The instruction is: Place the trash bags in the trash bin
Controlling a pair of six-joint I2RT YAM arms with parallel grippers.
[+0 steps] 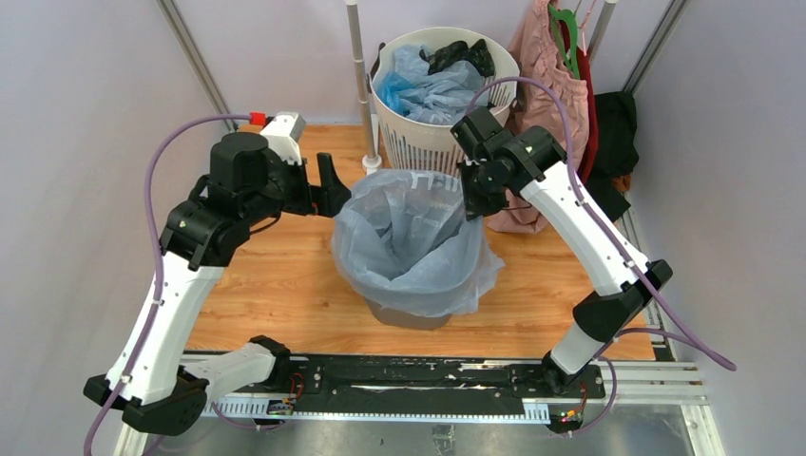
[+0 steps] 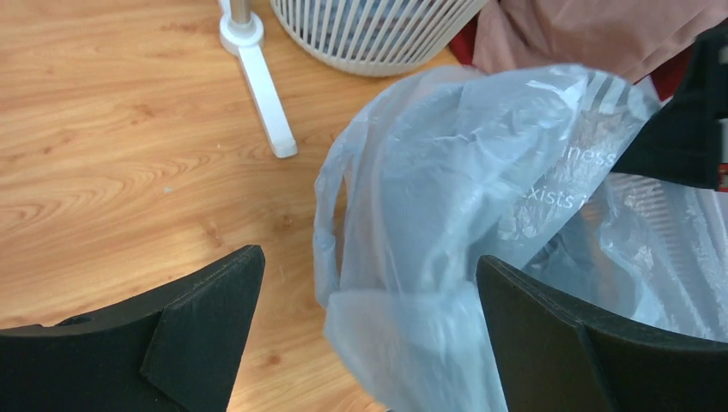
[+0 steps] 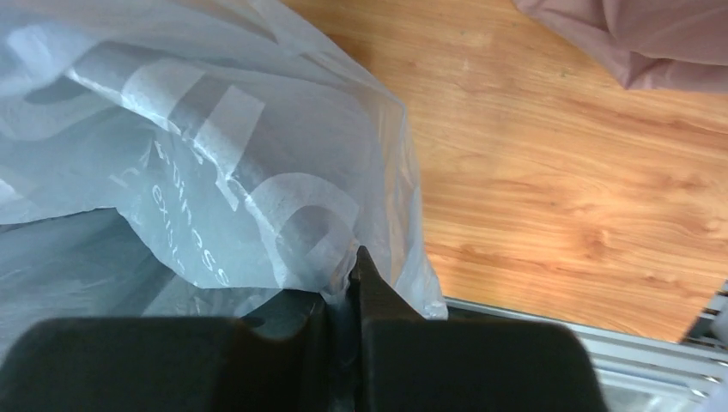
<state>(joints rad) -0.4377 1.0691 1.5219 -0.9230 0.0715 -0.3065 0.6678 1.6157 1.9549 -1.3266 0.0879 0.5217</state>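
**Pale blue bag draped over the bin, its rim pinched on the right**

Top view: a pale blue see-through plastic trash bag lies opened over the mouth of a solid grey trash bin. The bin stands in the middle of the wooden table top. The film spills outward over the rim on every visible side, so only the lower wall of the bin shows beneath it.

The right gripper sits at the far right edge of the bag. In the right wrist view its fingers are pressed together with a fold of the film caught between them (pale lettering runs across that panel).

The left gripper stands at the far left edge of the bag with its jaws spread wide. A bunched part of the bag lies beyond and below the open fingers, and nothing is gripped. Whether either finger touches the film cannot be told.

Behind the bin, a round white slotted plastic basket holds crumpled blue plastic bags and a black item that cannot be identified. A pink cloth garment hangs just to the right of the basket.
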